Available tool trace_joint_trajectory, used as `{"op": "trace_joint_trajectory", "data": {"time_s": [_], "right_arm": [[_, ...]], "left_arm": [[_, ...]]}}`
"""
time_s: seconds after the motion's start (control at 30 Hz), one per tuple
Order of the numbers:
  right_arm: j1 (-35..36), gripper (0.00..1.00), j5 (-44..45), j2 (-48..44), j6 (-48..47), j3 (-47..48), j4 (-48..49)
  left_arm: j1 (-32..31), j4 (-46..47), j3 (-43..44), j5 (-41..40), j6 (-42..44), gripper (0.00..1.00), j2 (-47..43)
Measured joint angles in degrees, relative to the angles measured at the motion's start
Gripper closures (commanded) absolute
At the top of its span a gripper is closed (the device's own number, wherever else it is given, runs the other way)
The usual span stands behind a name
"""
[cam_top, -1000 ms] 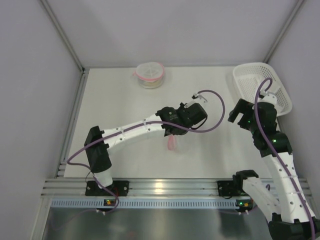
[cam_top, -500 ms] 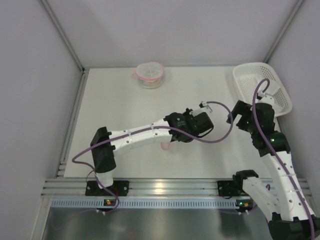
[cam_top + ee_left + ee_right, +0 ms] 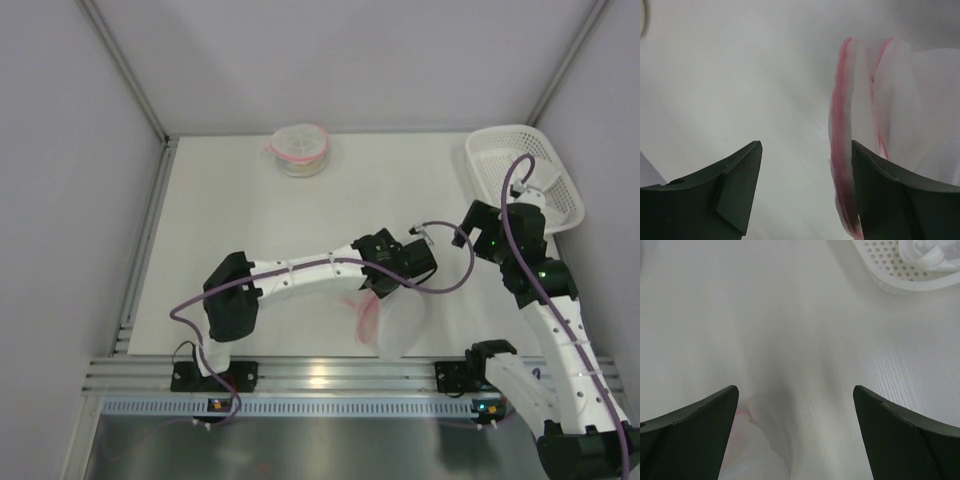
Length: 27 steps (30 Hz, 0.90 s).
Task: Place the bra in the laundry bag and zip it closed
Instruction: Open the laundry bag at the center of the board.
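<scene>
The laundry bag (image 3: 388, 322) is a see-through white pouch with a pink zip edge, lying flat near the table's front edge. My left gripper (image 3: 384, 290) hovers just above its far end, open. In the left wrist view the bag's pink edge (image 3: 840, 150) runs just inside the right finger, and nothing is pinched between the left gripper's (image 3: 805, 150) fingers. My right gripper (image 3: 472, 226) stands open over bare table to the right, with a corner of the bag (image 3: 750, 450) low in its view (image 3: 795, 390). White straps, likely the bra (image 3: 927, 252), lie in the basket.
A white perforated basket (image 3: 500, 150) stands at the back right corner. A round white thing with a pink rim (image 3: 300, 150) sits at the back centre. Grey walls close in the table on three sides.
My left gripper has opened and let go of the bag. The arm has swung right and nearer, and the bag now lies spread on the table below it.
</scene>
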Motion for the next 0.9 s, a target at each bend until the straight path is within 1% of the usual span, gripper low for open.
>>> {"op": "trace_joint_trajectory", "data": {"time_s": [0.1, 0.17, 0.2, 0.23, 0.27, 0.3, 0.33, 0.4, 0.47, 0.57, 0.7, 0.8, 0.9], "right_arm": [[0.0, 0.01, 0.0, 0.0, -0.1, 0.0, 0.0], [0.0, 0.01, -0.1, 0.0, -0.2, 0.0, 0.0], [0.0, 0.00, -0.1, 0.0, -0.2, 0.0, 0.0], [0.0, 0.01, -0.2, 0.0, -0.2, 0.0, 0.0], [0.0, 0.00, -0.3, 0.0, -0.3, 0.0, 0.0], [0.0, 0.01, -0.4, 0.0, -0.4, 0.0, 0.0], [0.0, 0.01, -0.4, 0.0, -0.5, 0.0, 0.0], [0.0, 0.01, -0.4, 0.0, -0.6, 0.0, 0.0], [0.0, 0.01, -0.4, 0.0, -0.6, 0.0, 0.0], [0.0, 0.01, -0.3, 0.0, -0.6, 0.0, 0.0], [0.0, 0.01, -0.4, 0.0, -0.6, 0.0, 0.0], [0.0, 0.01, -0.6, 0.0, -0.6, 0.0, 0.0], [0.0, 0.01, -0.8, 0.1, -0.6, 0.0, 0.3]], "left_arm": [[2.0, 1.6, -0.7, 3.4, -1.7, 0.25, -1.7], [3.8, 3.2, -2.5, 5.3, -2.9, 0.34, -3.6], [4.7, 4.0, -3.5, 6.1, -3.3, 0.44, -4.5], [5.7, 5.2, -4.9, 7.1, -4.1, 0.64, -5.5], [6.6, 6.3, -6.2, 8.2, -4.7, 0.70, -6.2], [7.8, 7.4, -7.7, 9.6, -5.2, 0.73, -7.0], [8.7, 8.2, -9.0, 10.8, -5.4, 0.81, -7.4], [10.0, 9.4, -10.9, 12.7, -5.8, 0.86, -7.6], [11.3, 11.3, -13.7, 15.3, -6.4, 1.00, -7.7], [11.9, 12.7, -16.2, 18.1, -7.0, 1.00, -7.7], [13.3, 13.7, -17.4, 20.1, -7.9, 1.00, -9.3], [16.7, 13.7, -17.3, 20.0, -7.5, 1.00, -13.9], [20.3, 12.7, -14.6, 17.8, -5.7, 1.00, -20.5]]}}
